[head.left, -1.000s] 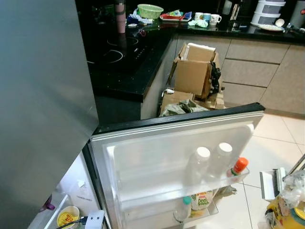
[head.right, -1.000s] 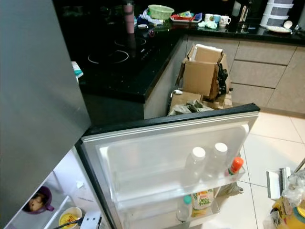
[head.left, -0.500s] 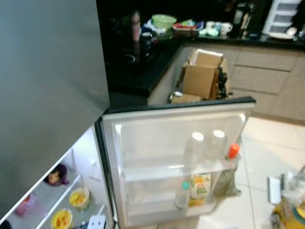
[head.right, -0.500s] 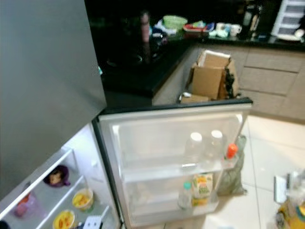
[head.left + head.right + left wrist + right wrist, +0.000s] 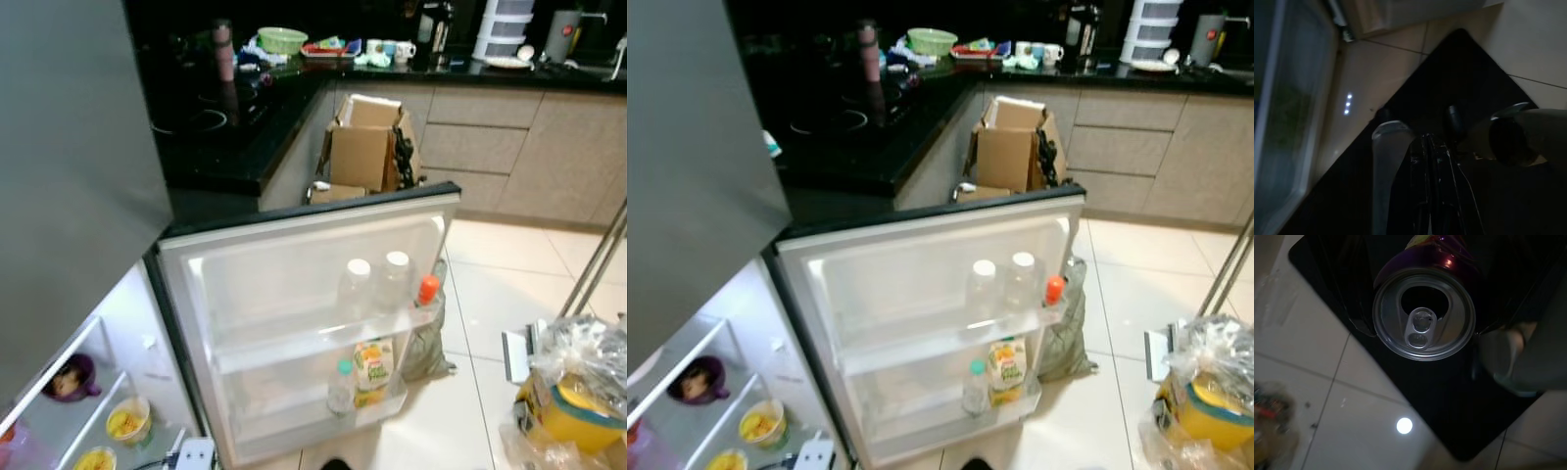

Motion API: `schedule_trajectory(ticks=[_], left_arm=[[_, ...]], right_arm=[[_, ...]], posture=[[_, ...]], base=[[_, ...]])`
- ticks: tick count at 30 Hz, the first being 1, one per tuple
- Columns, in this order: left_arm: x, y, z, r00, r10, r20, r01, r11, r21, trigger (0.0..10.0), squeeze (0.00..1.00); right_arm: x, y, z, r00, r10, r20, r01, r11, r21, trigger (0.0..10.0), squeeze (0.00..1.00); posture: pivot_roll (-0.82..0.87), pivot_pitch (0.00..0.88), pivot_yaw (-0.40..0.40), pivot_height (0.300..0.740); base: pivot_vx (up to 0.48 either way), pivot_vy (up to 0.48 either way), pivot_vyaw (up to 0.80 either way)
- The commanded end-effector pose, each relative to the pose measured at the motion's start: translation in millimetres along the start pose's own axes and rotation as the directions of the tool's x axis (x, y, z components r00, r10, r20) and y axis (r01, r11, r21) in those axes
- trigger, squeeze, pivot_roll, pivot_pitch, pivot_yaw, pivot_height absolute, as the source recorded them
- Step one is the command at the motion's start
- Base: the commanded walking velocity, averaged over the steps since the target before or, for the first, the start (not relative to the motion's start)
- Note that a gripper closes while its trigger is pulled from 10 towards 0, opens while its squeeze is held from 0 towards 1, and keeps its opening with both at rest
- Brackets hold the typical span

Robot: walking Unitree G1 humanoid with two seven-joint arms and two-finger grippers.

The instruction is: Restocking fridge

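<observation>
I am carrying a can [image 5: 1423,316] clenched in my right fingers toward the open fridge door [image 5: 304,284], needing a free shelf beside its bottles.

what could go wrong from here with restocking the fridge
1. The can held in the right tool above the tiled floor looks as if its mouth is open; tilting it may spill.
2. The upper door shelf already holds two white-capped bottles and an orange-capped bottle, so squeezing in beside them could knock one over.
3. The plastic bag on the floor at the right could catch a step.
</observation>
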State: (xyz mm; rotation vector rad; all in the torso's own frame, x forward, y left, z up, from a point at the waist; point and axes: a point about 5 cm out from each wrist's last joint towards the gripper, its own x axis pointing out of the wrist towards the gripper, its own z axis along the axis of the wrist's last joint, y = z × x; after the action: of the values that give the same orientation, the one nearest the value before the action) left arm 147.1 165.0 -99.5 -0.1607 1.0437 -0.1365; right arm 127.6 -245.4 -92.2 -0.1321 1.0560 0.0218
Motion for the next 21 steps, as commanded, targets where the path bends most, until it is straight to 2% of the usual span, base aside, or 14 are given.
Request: schedule_trajectory(ticks=[1, 6, 12, 21], left_arm=[[0.2, 1.2, 2.2, 1.000, 0.009, 0.002, -0.009, 1.000, 0.005, 10.0, 0.00], [0.2, 1.0, 2.5, 1.000, 0.001, 0.004, -0.001, 1.000, 0.006, 10.0, 0.00], [-0.1, 0.1, 0.2, 1.000, -0.013, -0.005, 0.013, 1.000, 0.009, 10.0, 0.00], [-0.4, 2.7, 2.0, 1.000, 0.006, 0.003, -0.006, 1.000, 0.002, 10.0, 0.00]], right_arm=[[0.9, 1.4, 4.2, 1.000, 0.009, 0.015, -0.009, 1.000, -0.029, 10.0, 0.00], [2.1, 1.4, 11.1, 0.999, 0.013, 0.033, -0.012, 0.999, -0.040, 10.0, 0.00], [2.5, 2.7, 12.6, 0.999, 0.021, 0.040, -0.018, 0.999, -0.051, 10.0, 0.00], [3.7, 5.4, 21.2, 0.996, 0.049, 0.072, -0.040, 0.992, -0.120, 10.0, 0.00]], posture=[[-0.15, 0.000, -0.027, 0.740], [-0.14, 0.000, -0.028, 0.740], [-0.14, 0.000, -0.029, 0.740], [-0.14, 0.000, -0.024, 0.740]], base=[[0.000, 0.000, 0.00], [0.000, 0.000, 0.00], [0.000, -0.479, 0.00], [0.000, 0.000, 0.00]])
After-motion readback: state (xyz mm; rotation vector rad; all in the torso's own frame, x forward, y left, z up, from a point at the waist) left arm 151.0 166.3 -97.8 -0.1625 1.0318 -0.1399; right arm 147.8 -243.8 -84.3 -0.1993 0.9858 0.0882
